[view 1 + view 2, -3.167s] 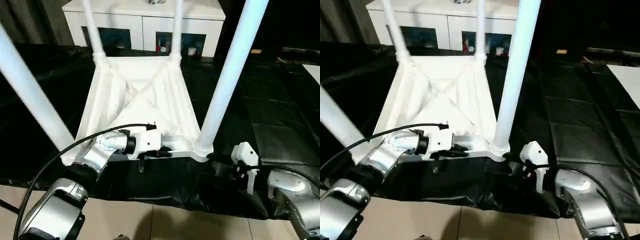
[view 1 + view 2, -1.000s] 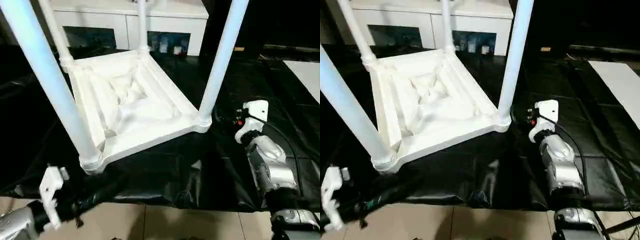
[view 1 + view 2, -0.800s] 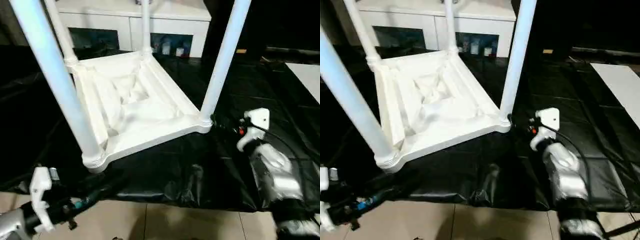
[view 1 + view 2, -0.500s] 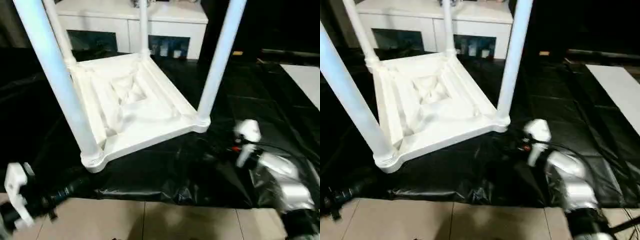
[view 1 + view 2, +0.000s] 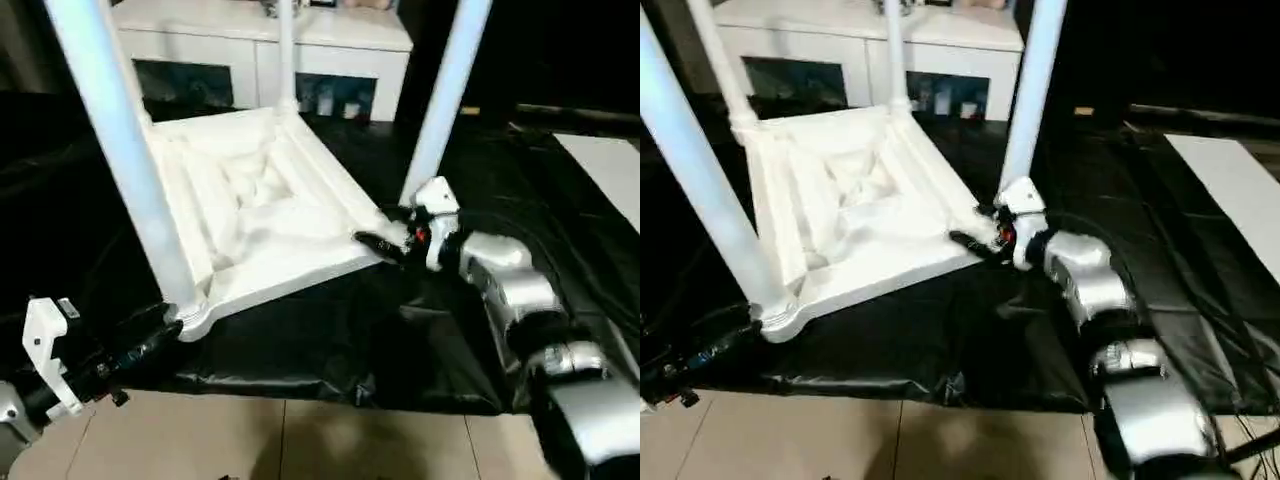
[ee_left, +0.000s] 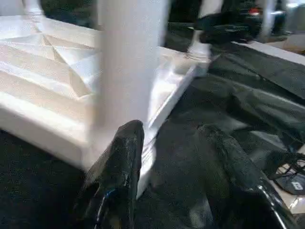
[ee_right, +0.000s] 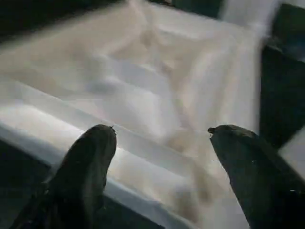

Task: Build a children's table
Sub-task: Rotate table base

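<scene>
Under my work lies a crinkled black plastic sheet [image 5: 420, 340], spread wide and hanging over beige floor tiles [image 5: 300, 440] nearest me. Behind it I see a low white cabinet with dark glass doors [image 5: 260, 60], small items inside. Off to my right lies a flat white board [image 5: 1230, 180].

Smooth white plastic tabletop [image 5: 262, 215], legs [image 5: 120, 150] pointing up, rests on crinkled, glossy black sheeting [image 5: 420, 340].

You have black sheeting [image 5: 420, 340] spread over the work surface, beige floor tiles [image 5: 300, 440] nearest you, a white cabinet with glass doors [image 5: 270, 50] at the far side, and a flat white board [image 5: 1230, 190] alongside.
</scene>
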